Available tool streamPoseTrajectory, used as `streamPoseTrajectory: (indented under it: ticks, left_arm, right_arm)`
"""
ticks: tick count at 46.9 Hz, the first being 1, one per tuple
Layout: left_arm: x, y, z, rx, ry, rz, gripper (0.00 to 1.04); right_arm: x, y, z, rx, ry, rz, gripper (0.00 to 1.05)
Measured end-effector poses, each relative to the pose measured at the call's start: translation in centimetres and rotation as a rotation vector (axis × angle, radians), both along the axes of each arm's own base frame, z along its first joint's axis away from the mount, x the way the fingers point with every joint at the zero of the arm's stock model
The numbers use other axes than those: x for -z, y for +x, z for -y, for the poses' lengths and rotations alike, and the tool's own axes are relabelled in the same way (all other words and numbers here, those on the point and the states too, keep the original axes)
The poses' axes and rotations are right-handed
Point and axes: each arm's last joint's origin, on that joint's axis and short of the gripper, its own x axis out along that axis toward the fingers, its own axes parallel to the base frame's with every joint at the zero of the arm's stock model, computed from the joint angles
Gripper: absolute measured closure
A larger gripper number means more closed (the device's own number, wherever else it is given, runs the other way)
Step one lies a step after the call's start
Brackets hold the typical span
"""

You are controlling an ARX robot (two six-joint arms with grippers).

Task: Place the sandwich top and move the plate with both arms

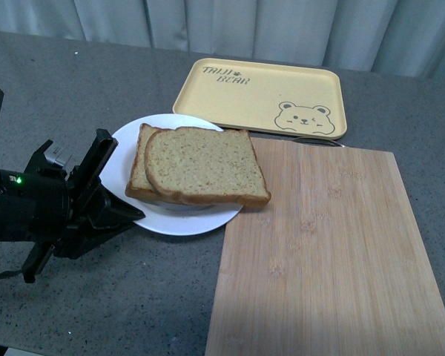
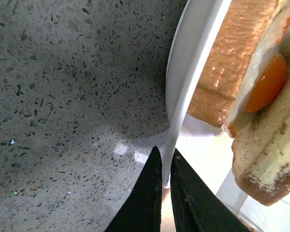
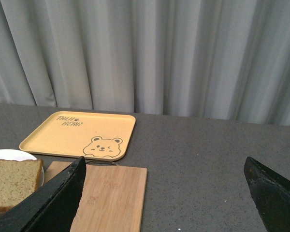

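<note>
Fingers of the left gripper [image 2: 165, 166], showing at the lower left of the front view, are pressing together on the near-left rim of the plate [image 1: 182, 222]; the left wrist view is showing the thin white edge caught between them. On the plate the sandwich top [image 1: 204, 165] is lying flat over the lower slice [image 1: 137, 174], shifted to the right so that its corner is reaching past the rim over the edge of the wooden board [image 1: 326, 252]. The fried egg [image 2: 268, 79] is peeking out between the two slices. The bread-placing part is therefore looking finished, while the plate-moving part is only beginning: the plate is sitting on the grey table [image 1: 74, 81], left of centre, with just one arm gripping it. Farther back, the yellow tray [image 1: 259, 93] is lying at the upper centre. The right gripper [image 3: 164, 166] is spread wide, holding nothing and hanging above the table well apart from the plate. It is probably needing to come in and take the opposite rim before any two-armed carry.
</note>
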Motion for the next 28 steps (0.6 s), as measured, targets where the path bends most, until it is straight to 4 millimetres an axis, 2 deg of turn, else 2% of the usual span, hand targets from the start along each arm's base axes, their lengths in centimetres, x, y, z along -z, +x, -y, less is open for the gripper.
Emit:
streamPoseTrajectory:
  ticks: [12,17,28]
  left_arm:
    - [-0.6,-0.7,0.1,-0.132,-0.193,0.047,1.01]
    - [-1.0,-0.9,0.5,-0.136,-0.266,0.100,1.01]
    - [-2.4,-0.2,0.9,-0.148,-0.385,0.190,1.01]
  right_arm:
    - [0.0,0.0,0.0,0.000,0.000,0.000,0.09]
    - [0.0,0.0,0.0,0.000,0.000,0.000,0.09]
    - [0.0,0.0,0.0,0.000,0.000,0.000,0.09]
